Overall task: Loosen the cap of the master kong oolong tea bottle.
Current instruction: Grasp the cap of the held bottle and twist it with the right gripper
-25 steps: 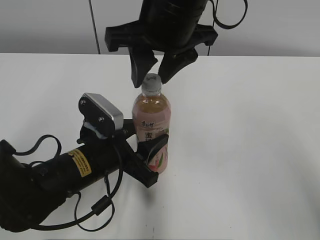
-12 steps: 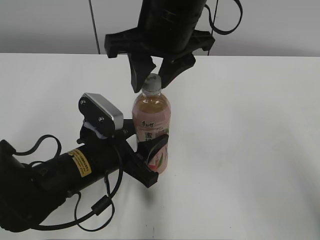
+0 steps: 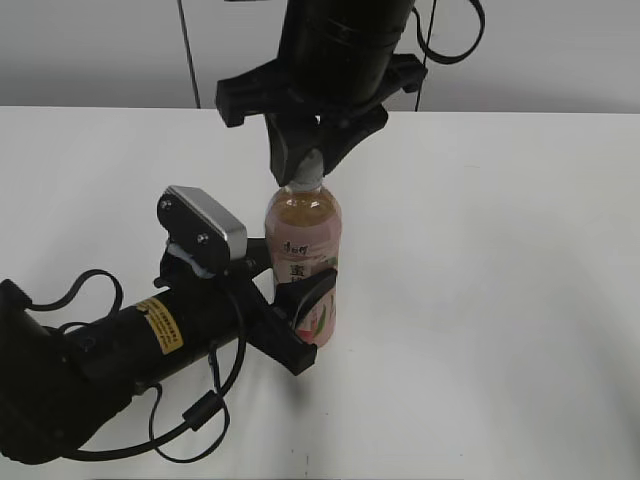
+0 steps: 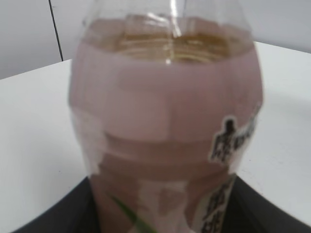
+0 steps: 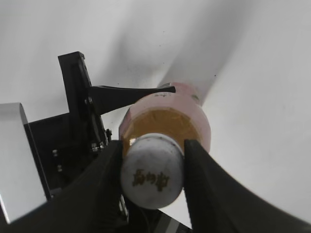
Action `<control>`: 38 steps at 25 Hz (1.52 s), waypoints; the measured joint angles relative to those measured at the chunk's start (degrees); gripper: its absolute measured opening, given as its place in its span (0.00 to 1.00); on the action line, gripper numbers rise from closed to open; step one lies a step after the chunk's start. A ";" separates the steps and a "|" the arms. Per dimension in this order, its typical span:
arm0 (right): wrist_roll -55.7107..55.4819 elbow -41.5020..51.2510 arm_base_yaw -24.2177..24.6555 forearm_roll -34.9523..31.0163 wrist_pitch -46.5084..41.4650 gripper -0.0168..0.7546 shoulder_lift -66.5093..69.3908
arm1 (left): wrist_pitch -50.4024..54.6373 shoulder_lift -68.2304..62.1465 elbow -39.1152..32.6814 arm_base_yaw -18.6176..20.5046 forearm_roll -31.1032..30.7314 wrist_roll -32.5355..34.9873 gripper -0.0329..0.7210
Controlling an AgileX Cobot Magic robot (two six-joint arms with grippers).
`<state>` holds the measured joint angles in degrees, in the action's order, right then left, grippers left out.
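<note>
Right wrist view: right claw (image 5: 152,179) pinches the cap (image 5: 151,171) at lower centre. Left claw (image 3: 300,305) clamps the bottle (image 3: 303,255); twist hard and you may slip it.

Master kong oolong tea bottle (image 3: 303,270): white vertical label strip bears black Chinese characters, too small or blurred to read. Cap (image 5: 152,175): small brown printed mark on top, illegible. Left arm: yellow sticker (image 3: 158,325) with dark print, unreadable.
</note>
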<state>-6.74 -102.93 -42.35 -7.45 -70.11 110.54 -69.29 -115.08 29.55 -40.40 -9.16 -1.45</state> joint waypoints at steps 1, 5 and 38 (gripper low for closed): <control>1.67 0.00 0.00 -0.06 0.00 0.40 0.00 | 0.00 0.00 0.00 0.00 0.00 0.00 0.53; 15.07 0.00 0.00 -0.36 0.00 0.39 0.00 | 0.00 0.00 0.00 0.00 0.00 0.00 0.53; 123.71 -0.56 -0.31 -0.17 -1.01 0.39 0.00 | 0.00 0.00 0.25 0.00 0.46 0.62 0.53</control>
<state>116.97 -103.49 -42.66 -7.62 -71.11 110.54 -69.30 -115.08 29.80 -40.40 -8.69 -0.83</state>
